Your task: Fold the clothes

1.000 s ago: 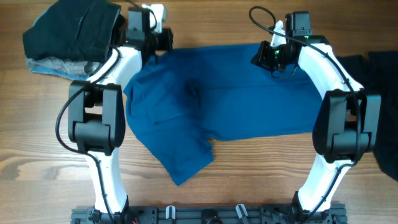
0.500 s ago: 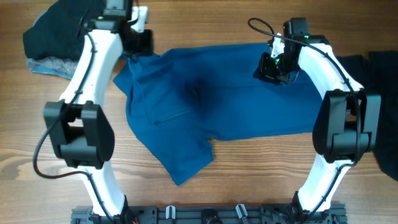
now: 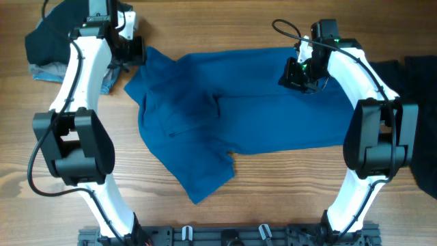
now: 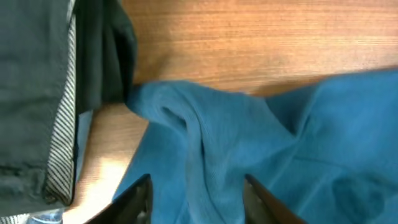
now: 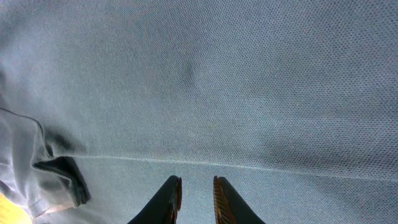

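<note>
A blue polo shirt (image 3: 273, 116) lies spread across the middle of the table, one sleeve pointing toward the front. My left gripper (image 3: 130, 51) is at the shirt's far left corner, by the dark pile. In the left wrist view its jaws (image 4: 199, 199) are partly open, with a raised ridge of blue cloth (image 4: 205, 149) between them. My right gripper (image 3: 299, 74) hovers over the shirt's upper right part. In the right wrist view its jaws (image 5: 196, 199) are almost together over flat blue fabric (image 5: 249, 81), with no fold pinched between them.
A pile of dark and striped clothes (image 3: 75, 34) lies at the far left corner, touching the shirt's corner in the left wrist view (image 4: 43, 81). Another dark garment (image 3: 420, 102) lies at the right edge. The arm bases stand at the front edge.
My left arm has swung left toward the dark pile, and the shirt's far left corner has been drawn out leftward with it. The right gripper has stayed in place.
</note>
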